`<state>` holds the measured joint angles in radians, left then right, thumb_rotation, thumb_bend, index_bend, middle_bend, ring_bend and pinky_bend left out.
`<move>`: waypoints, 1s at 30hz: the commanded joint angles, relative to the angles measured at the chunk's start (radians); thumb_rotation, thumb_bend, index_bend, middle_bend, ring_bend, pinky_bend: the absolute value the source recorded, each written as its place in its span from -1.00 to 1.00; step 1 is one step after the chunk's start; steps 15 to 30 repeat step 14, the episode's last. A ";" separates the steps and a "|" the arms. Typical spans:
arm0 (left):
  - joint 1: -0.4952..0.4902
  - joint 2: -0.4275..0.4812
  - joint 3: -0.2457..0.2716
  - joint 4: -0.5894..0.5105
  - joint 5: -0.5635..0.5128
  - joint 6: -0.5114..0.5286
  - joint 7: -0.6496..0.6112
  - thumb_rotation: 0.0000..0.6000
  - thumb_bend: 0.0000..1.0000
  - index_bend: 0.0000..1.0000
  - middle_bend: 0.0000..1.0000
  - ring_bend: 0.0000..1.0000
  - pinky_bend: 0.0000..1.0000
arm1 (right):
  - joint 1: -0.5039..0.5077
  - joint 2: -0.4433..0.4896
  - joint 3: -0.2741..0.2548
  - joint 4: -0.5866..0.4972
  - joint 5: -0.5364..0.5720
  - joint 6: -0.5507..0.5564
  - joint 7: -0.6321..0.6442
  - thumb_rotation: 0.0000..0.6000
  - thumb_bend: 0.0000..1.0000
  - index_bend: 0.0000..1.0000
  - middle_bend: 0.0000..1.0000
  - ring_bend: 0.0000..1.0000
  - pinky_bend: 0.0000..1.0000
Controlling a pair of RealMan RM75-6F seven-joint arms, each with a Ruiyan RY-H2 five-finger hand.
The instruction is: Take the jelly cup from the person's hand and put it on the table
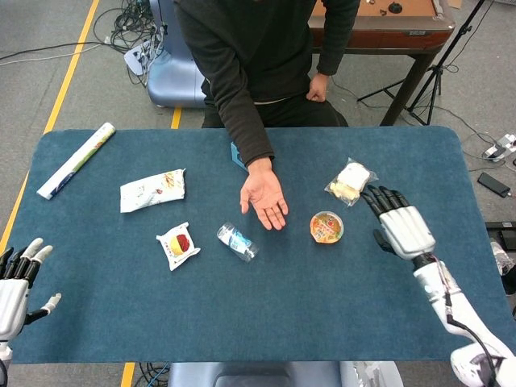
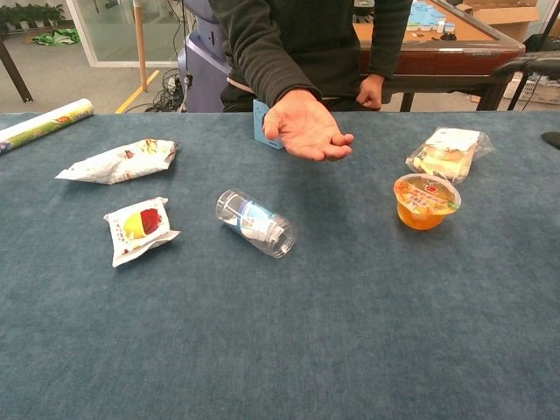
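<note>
**Q:** Where is the jelly cup, and what are the hands doing?

**A:** I see the jelly cup [image 2: 426, 200] upright on the blue desk [image 1: 266, 322], just near of the wrapped sandwich pack [image 2: 445, 151] and right of the person's hand [image 1: 264, 198], which is palm-up and empty. My right hand [image 1: 398, 224] hovers to the right of the cup, clear of it, fingers spread, holding nothing. My left hand [image 1: 18, 278] sits at the near-left desk edge, fingers apart, also empty.

**Q:** How will the cup handle?

**A:** I judge it light, with a thin, slightly yielding plastic wall that tapers downward and a flat printed foil lid. The wall is smooth and likely slippery; squeezing hard could buckle it or burst the seal. The best hold is around the wall just under the rim, which is the stiffest band. The felt-like desk surface should resist sliding.
</note>
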<state>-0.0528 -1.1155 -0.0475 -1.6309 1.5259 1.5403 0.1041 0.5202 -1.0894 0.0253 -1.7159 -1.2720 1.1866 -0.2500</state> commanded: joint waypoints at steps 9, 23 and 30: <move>-0.036 -0.014 -0.020 -0.012 -0.018 -0.036 0.037 1.00 -0.58 -0.71 -0.85 -0.82 -0.96 | -0.282 0.045 -0.082 -0.046 -0.126 0.328 0.012 1.00 -0.08 -1.00 -0.86 -1.00 -0.76; -0.046 -0.018 -0.019 -0.010 -0.022 -0.053 0.041 1.00 -0.58 -0.71 -0.85 -0.82 -0.97 | -0.336 0.018 -0.092 -0.016 -0.146 0.352 0.053 1.00 -0.08 -1.00 -0.85 -1.00 -0.76; -0.046 -0.018 -0.019 -0.010 -0.022 -0.053 0.041 1.00 -0.58 -0.71 -0.85 -0.82 -0.97 | -0.336 0.018 -0.092 -0.016 -0.146 0.352 0.053 1.00 -0.08 -1.00 -0.85 -1.00 -0.76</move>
